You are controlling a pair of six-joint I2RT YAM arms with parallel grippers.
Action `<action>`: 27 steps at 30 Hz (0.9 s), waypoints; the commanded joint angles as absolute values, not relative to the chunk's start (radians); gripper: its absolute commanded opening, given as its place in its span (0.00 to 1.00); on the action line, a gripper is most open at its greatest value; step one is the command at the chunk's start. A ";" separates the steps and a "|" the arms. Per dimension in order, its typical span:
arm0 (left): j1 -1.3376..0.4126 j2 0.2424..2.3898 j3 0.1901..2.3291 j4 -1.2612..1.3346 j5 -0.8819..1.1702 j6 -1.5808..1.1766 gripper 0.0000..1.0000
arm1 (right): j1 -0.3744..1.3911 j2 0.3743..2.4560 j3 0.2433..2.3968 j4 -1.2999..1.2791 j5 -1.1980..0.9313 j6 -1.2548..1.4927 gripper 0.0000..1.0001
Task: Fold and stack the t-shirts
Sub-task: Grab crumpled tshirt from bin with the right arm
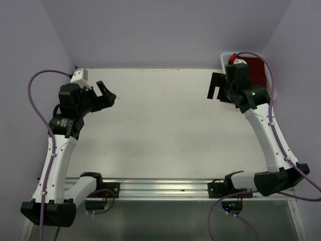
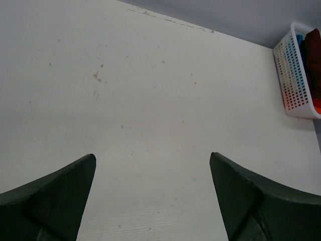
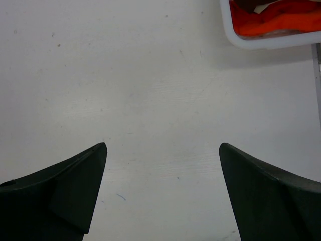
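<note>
The t-shirts lie bunched in a white slatted basket [image 1: 225, 58] at the table's far right corner. A dark maroon shirt [image 1: 256, 70] lies on top and also shows in the left wrist view [image 2: 313, 52], with a bright blue one [image 2: 299, 40] beside it. The right wrist view shows an orange-red shirt [image 3: 281, 20] inside the basket rim [image 3: 251, 42]. My left gripper [image 1: 107, 93] is open and empty above the bare table at the far left [image 2: 153, 158]. My right gripper [image 1: 216, 92] is open and empty above the table just left of the basket [image 3: 163, 145].
The white table [image 1: 160, 125] runs to grey walls at the back and both sides. The basket [image 2: 296, 75] stands against the right wall. An aluminium rail [image 1: 160, 187] with both arm bases lies along the near edge.
</note>
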State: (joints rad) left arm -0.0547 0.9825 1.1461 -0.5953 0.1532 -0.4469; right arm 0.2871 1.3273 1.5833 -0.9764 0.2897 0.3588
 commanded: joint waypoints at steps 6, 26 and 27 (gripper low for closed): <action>-0.058 0.945 1.114 -0.505 0.253 -0.397 1.00 | 0.285 1.293 1.534 -0.914 0.322 0.337 0.99; -0.058 0.822 1.129 -0.624 0.209 -0.354 1.00 | -0.066 2.306 2.492 -1.067 0.342 0.495 0.99; -0.058 0.815 1.126 -0.627 0.204 -0.354 1.00 | -0.080 2.299 2.455 -1.036 0.328 0.499 0.99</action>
State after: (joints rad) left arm -0.0547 0.8562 1.1145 -0.6006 0.2256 -0.3901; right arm -0.0372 2.3302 2.4454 -1.0100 0.3962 0.4549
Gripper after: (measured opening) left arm 0.998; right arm 0.988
